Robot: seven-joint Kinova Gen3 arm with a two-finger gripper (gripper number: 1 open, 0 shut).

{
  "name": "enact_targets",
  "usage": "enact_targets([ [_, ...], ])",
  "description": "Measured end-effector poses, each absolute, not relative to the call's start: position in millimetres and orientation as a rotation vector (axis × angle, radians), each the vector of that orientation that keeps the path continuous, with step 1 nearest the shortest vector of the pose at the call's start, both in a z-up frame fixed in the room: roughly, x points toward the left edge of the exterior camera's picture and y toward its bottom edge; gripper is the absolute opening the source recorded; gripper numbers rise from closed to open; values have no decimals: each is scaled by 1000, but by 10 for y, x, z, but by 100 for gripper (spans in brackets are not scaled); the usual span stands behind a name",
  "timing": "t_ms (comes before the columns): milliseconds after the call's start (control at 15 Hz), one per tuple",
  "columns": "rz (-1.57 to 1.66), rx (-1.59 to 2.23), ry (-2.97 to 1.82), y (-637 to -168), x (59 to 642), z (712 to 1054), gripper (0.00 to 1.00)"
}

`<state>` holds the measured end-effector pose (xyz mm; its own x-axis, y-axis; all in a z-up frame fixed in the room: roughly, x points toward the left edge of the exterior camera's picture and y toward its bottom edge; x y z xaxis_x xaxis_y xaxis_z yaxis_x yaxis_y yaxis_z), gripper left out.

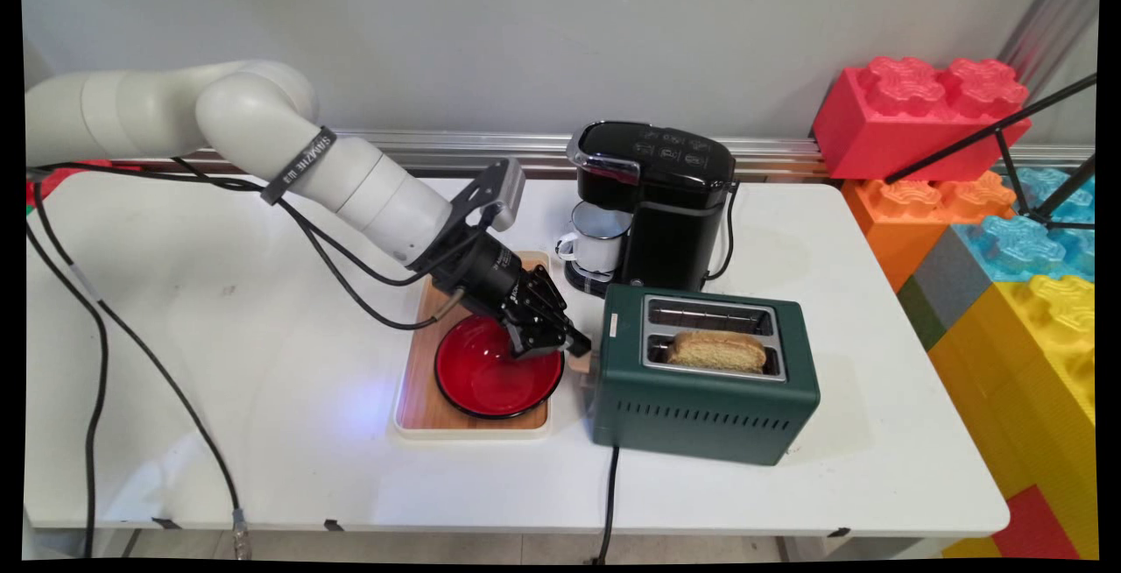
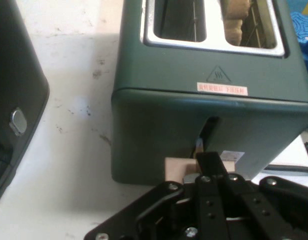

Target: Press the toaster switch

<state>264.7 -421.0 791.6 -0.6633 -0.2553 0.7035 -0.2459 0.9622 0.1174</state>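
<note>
The end effector point(image 1: 574, 347) has its fingers drawn together, tips pressed on the pale wooden lever point(image 2: 180, 169) at the end of the dark green toaster point(image 1: 705, 371). A slice of toast point(image 1: 716, 350) stands in the toaster's nearer slot. Beneath the arm, a red bowl point(image 1: 490, 376) sits on a wooden tray point(image 1: 425, 398). Behind, a white mug point(image 1: 595, 243) rests in the black coffee machine point(image 1: 666, 205) on the white worktop point(image 1: 219, 363).
</note>
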Motion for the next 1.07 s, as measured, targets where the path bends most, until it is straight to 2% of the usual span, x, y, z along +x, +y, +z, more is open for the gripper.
enact_targets([
  [1067,-26,363,-2354,-4211,2675,7908,0],
])
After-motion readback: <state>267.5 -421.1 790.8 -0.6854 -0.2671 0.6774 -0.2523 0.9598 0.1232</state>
